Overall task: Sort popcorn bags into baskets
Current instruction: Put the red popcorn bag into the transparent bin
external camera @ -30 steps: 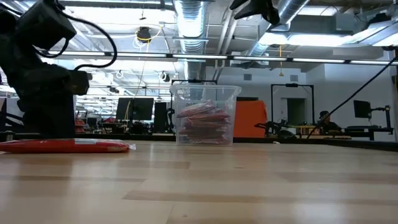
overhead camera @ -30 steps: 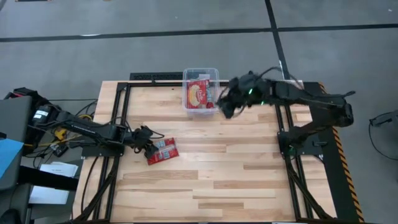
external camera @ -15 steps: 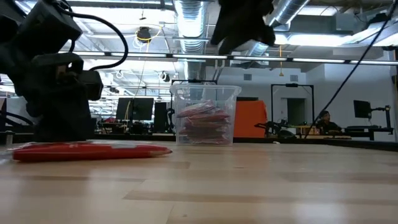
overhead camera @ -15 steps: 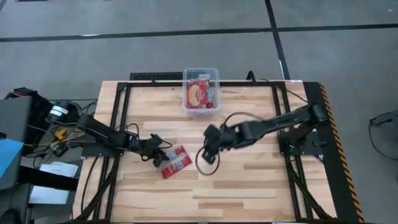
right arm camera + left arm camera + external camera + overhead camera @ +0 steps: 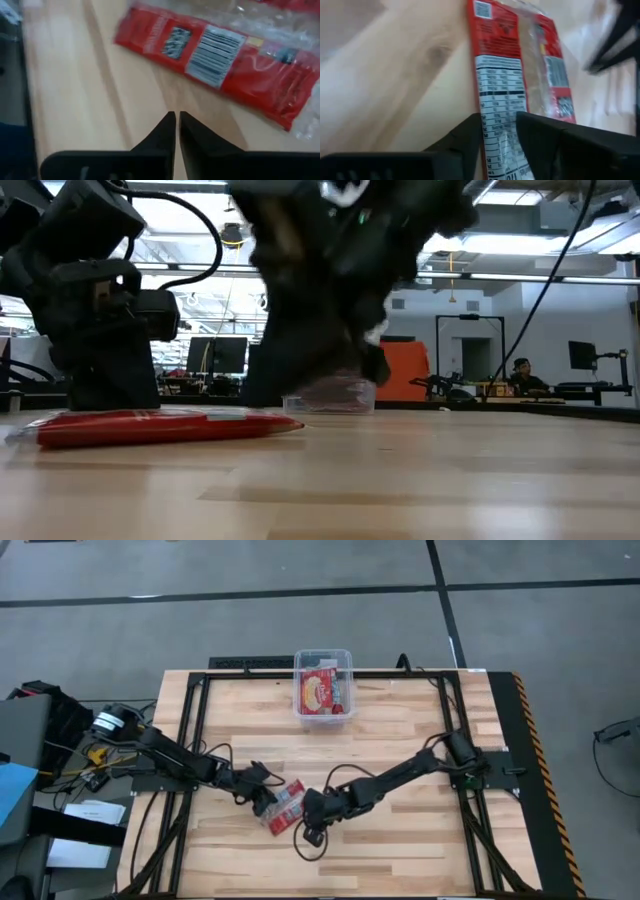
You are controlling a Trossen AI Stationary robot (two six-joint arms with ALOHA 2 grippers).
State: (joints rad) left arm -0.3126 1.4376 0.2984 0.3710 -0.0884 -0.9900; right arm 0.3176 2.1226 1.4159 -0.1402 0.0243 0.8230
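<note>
A flat red popcorn packet with white print (image 5: 285, 805) is lying with the left gripper at its end, fingers (image 5: 470, 135) parted, on the open wooden tabletop (image 5: 400, 830). The right gripper (image 5: 312, 822), fingers (image 5: 167, 130) together, is positioned just beside the packet. More red packets (image 5: 320, 690) are being kept in the clear rectangular plastic bin (image 5: 323, 718) near the far edge.

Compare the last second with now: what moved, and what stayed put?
The right hand swung from beside the bin down across the table to the packets, fingers shut, holding nothing. The left hand, part open at the packets, pushed them toward the table's middle and nearer edge. The bin and the packets inside it stayed put.
</note>
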